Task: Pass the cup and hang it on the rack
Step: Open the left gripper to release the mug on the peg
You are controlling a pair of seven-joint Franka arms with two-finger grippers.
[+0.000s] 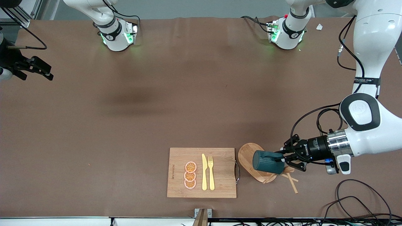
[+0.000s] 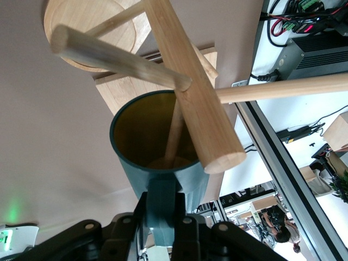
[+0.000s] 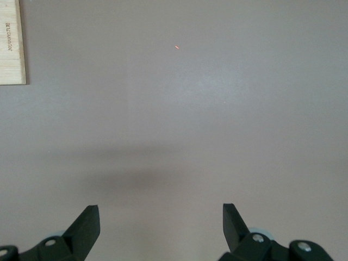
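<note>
A: Left wrist view first, nearest thing out. The left gripper (image 2: 163,228) has its fingers pinched tight on the small side handle of the teal cup (image 2: 157,157), so the cup hangs straight out ahead of the fingers with its yellow mouth facing back toward the camera.

B: And the wooden rack (image 2: 190,92)?

A: Right at the mouth. One thin peg (image 2: 175,130) runs down into the cup's opening, while the thick post crosses over the rim. The cup's long axis lies nearly level, in line with the gripper, not upright.

B: So what does the next move turn on?

A: My judgement: the handle, not the mouth, has to meet a peg, and the handle is the very part the fingers cover. The peg sits inside the cup instead.

B: Front view agrees?

A: Yes. The cup (image 1: 268,162) is on its side over the rack's oval base (image 1: 248,155), just beside the bamboo cutting board (image 1: 202,168) on the table (image 1: 157,110). Farther off, the right gripper (image 1: 34,68) waits at the right arm's end, fingers spread wide and empty.
</note>
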